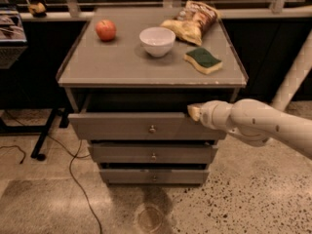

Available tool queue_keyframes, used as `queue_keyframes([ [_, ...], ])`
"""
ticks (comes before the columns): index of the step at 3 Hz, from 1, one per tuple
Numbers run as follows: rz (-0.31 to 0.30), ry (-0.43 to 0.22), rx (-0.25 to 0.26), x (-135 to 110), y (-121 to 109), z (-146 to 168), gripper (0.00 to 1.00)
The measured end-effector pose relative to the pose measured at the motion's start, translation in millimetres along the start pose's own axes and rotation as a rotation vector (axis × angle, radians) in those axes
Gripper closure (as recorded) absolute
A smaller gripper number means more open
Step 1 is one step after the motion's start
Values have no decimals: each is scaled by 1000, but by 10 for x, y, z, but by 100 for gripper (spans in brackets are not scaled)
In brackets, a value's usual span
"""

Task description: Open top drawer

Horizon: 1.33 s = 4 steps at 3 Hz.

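Matt grey top drawer (117,126), metal knob (152,128); smooth gripper (194,112) at rim.

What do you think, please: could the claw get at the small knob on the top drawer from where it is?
Probably yes. The claw is at the upper right edge of the top drawer, and the knob sits midway along that same front, with nothing standing between them.

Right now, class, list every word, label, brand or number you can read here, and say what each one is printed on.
Chip bag: has print, but no word of it can be read.
Top drawer, apple, bowl, sponge: no text.
Tool, at the top drawer's upper right edge: no marking.
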<state>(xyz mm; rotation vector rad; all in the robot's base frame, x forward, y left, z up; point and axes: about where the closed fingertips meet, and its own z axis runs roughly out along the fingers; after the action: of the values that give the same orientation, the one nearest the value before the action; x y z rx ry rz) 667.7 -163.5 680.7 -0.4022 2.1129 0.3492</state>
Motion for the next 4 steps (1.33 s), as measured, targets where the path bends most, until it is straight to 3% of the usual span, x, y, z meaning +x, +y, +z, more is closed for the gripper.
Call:
queue_keyframes([
  [2,27,29,5,89,-35,-105,100],
  [3,-17,-37,15,-277,-55,123,100],
  [4,-17,-27,14,-252,-35,135,100],
])
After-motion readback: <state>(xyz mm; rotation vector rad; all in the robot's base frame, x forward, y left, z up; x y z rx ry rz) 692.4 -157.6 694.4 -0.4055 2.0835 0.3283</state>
